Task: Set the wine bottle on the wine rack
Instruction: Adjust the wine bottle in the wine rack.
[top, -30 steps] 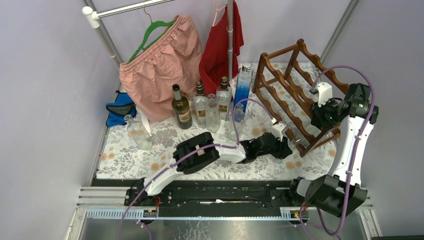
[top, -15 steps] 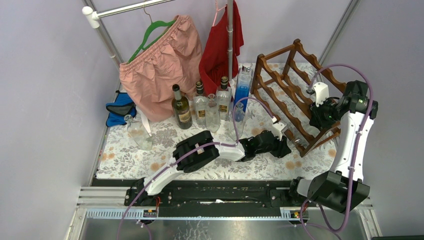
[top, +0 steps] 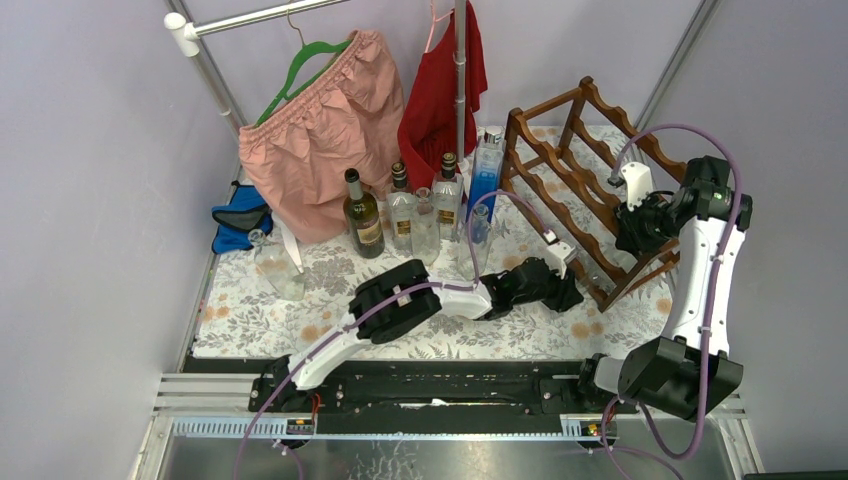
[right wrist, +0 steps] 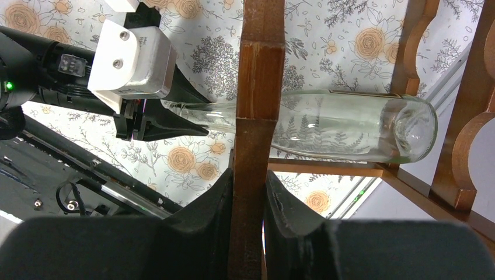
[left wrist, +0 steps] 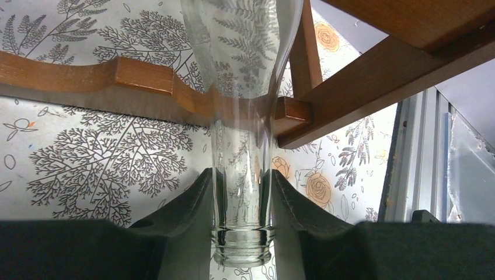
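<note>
Now the left claw (left wrist: 241,186) is gripping the neck of the clear wine bottle (right wrist: 350,128) lying on the lowest rails of the wine rack (right wrist: 260,87) at 3 o'clock on the table (top: 250,300); the right claw (right wrist: 248,192) is clamping one rack post

Left arm (top: 325,358) and right arm (top: 703,270) are white links with chunky black joints, and a purple cable (top: 668,130) loops along each. Left gripper (left wrist: 242,181) has matte black wedge fingers (left wrist: 181,227), plus a white block (right wrist: 133,61) with two screws (right wrist: 120,35) and a tiny green LED (right wrist: 8,86).
</note>
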Robot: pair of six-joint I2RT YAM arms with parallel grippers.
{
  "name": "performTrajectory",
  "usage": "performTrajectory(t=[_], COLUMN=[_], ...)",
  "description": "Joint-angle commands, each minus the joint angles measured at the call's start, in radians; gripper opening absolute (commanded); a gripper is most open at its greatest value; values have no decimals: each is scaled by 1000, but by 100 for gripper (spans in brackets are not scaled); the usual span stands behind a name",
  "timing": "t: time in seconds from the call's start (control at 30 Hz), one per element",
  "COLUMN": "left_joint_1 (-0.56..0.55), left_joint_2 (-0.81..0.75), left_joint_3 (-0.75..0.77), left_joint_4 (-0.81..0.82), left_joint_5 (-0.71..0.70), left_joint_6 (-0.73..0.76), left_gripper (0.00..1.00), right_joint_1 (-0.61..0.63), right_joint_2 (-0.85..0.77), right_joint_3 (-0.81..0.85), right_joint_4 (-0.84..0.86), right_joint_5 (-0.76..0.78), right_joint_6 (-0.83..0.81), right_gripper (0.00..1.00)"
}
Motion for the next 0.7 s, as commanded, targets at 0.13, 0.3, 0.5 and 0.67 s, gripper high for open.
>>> performTrajectory(t=[0.13,0.3,0.5,0.67], left_joint_1=[18,19,19,23], left_joint_2=[19,61,80,80], left_joint_3=[57,156,181,197], left_joint_4=[2,-71,-79,-79], left_joint_5=[17,59,55,45], left_joint_6=[-28,-60,-103,-130], left_gripper=[0,0,7,23], right_joint_1=[74,81,85,84], right_joint_2=[38,40,37,35], right_joint_3=[-38,-35,-33,-30], right_joint_4=[-112,-102,-101,-95], right_joint_5=[-129,-132,-136,-132], right_joint_6=[-53,-39,-29,-16], right_gripper=[17,17,18,20])
